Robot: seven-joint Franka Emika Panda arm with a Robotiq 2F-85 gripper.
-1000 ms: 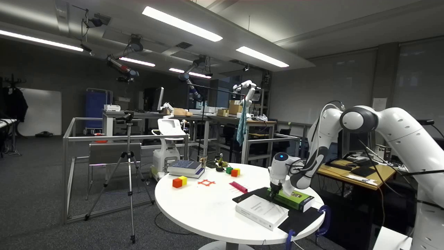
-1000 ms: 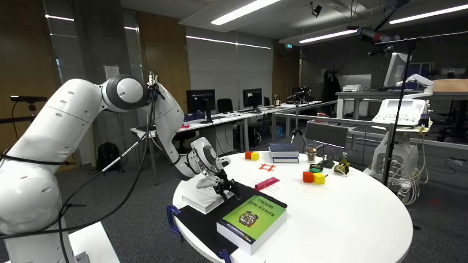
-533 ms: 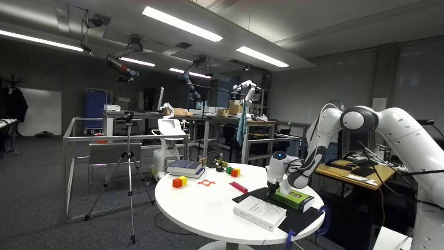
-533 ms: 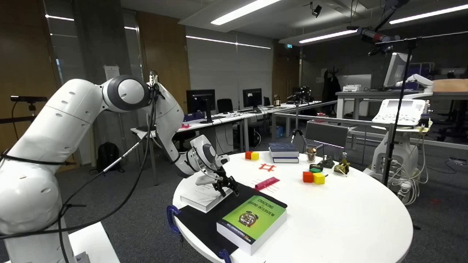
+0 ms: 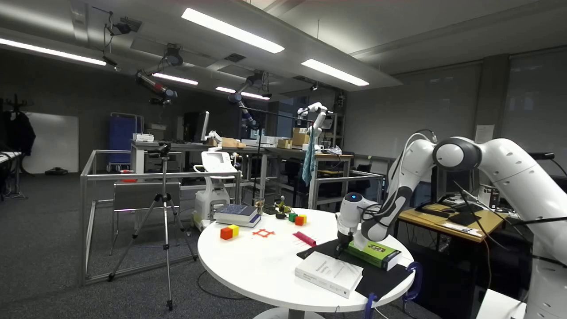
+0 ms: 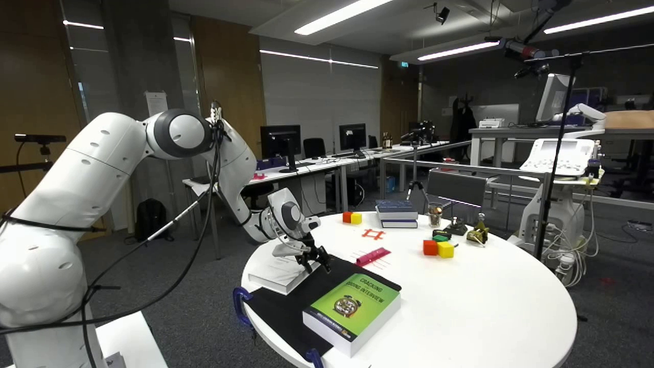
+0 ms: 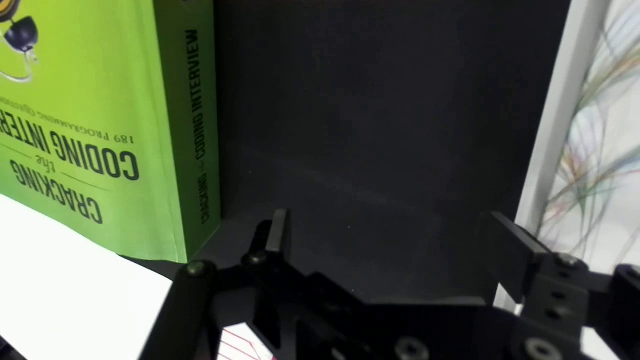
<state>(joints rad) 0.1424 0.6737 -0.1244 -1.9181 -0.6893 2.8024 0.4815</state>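
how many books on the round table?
4: white book and green book near the end effector; upper blue book and lower blue book stacked by the cup. None looks hidden.

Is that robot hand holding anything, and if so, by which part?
Nothing is held: the gripper stands open, with the black mat showing between its fingers.

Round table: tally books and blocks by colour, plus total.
White book: 1
Green book: 1
Blue books, stacked: 2
Red blocks: 2
Yellow blocks: 2
Green block: 1
Total: 9
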